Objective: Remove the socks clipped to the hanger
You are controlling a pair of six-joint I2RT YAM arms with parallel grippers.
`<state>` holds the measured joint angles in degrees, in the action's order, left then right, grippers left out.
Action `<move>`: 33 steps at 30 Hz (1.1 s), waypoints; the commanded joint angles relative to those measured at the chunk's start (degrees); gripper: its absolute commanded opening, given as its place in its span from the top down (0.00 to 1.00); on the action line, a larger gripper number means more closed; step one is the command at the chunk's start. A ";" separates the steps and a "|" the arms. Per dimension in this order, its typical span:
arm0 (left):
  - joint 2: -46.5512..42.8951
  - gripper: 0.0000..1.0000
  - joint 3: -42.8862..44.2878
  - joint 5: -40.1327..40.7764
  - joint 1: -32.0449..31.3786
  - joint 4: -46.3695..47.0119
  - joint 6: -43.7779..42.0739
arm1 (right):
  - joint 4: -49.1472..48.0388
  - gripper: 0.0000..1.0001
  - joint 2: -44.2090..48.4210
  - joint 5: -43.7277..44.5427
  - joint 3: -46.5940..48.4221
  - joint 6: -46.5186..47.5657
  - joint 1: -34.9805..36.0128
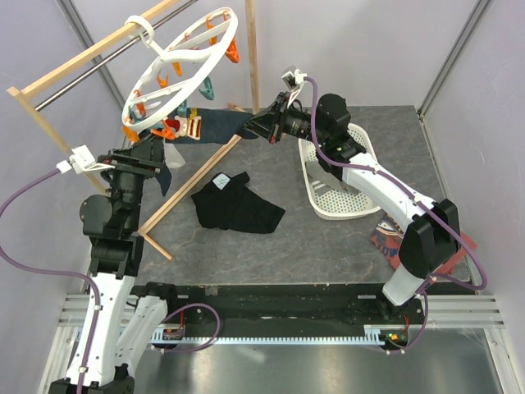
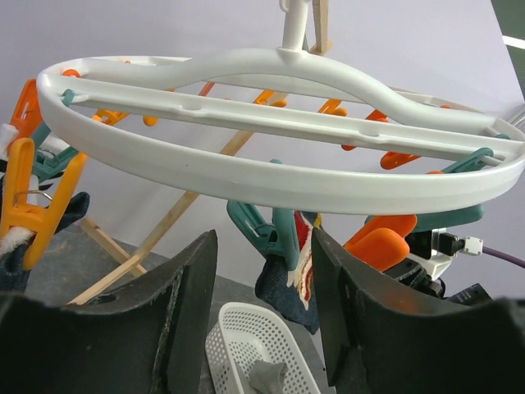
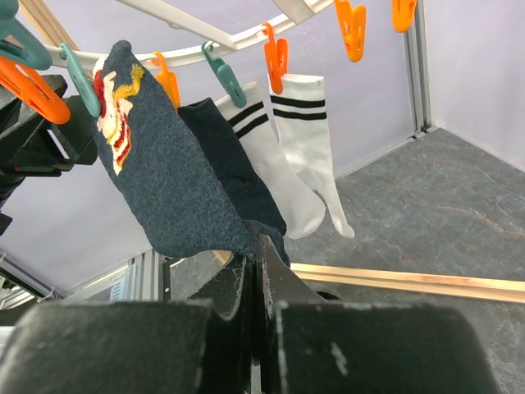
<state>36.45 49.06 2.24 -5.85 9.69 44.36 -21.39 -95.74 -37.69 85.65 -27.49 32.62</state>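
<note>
we see the round white hanger (image 1: 182,57) hooked on the wooden rail (image 1: 82,54) at the far left. it is tilted, with orange and teal pegs (image 1: 233,52) around its rim. our right hand (image 1: 256,125) is clenched on the toe end of a navy sock (image 1: 221,125). the sock's cuff, with a red, cream and yellow figure on it, is held in a teal peg under the hanger, so the sock is stretched almost level between peg and hand. in the right wrist view this sock runs down from its peg into the closed fingers (image 3: 275,279).

beside it hang a second dark sock (image 3: 234,160) and two white striped socks (image 3: 308,156), each clipped by the cuff.

our left hand (image 1: 152,156) sits under the near left side of the hanger. it is released, with its fingers spread and nothing between them. in its wrist view the hanger's rim passes just above the fingers (image 2: 184,312); we cannot tell whether they touch.

on the surface (image 1: 328,263) a black garment (image 1: 238,205) lies between the two arms. a white basket (image 1: 336,185) sits under the right arm, and a grey piece of cloth (image 2: 267,376) lies inside it.
</note>
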 commanded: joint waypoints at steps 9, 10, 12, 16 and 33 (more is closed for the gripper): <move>0.91 0.42 -4.76 -1.44 0.22 14.20 2.14 | -1.90 0.98 0.38 -5.02 -0.48 -1.78 -0.28; 1.17 0.42 -4.93 -1.62 0.22 14.91 1.96 | -1.99 0.98 0.30 -5.98 -0.48 -2.04 -0.28; 1.61 0.41 -4.67 -1.63 0.22 14.91 1.87 | -2.43 0.98 -0.23 -7.48 -0.22 -3.27 -0.28; 1.87 0.40 -5.72 -1.36 0.57 16.32 1.52 | -4.45 0.97 -1.02 -12.39 -1.18 -6.00 -0.28; 2.75 0.39 -7.75 -7.33 8.31 21.94 3.54 | -5.16 0.97 -1.90 -17.06 -4.00 -7.76 -0.10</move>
<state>38.81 41.58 -2.17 1.41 26.41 46.17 -24.14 -97.47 -52.84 81.65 -34.83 32.64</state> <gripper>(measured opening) 0.602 0.032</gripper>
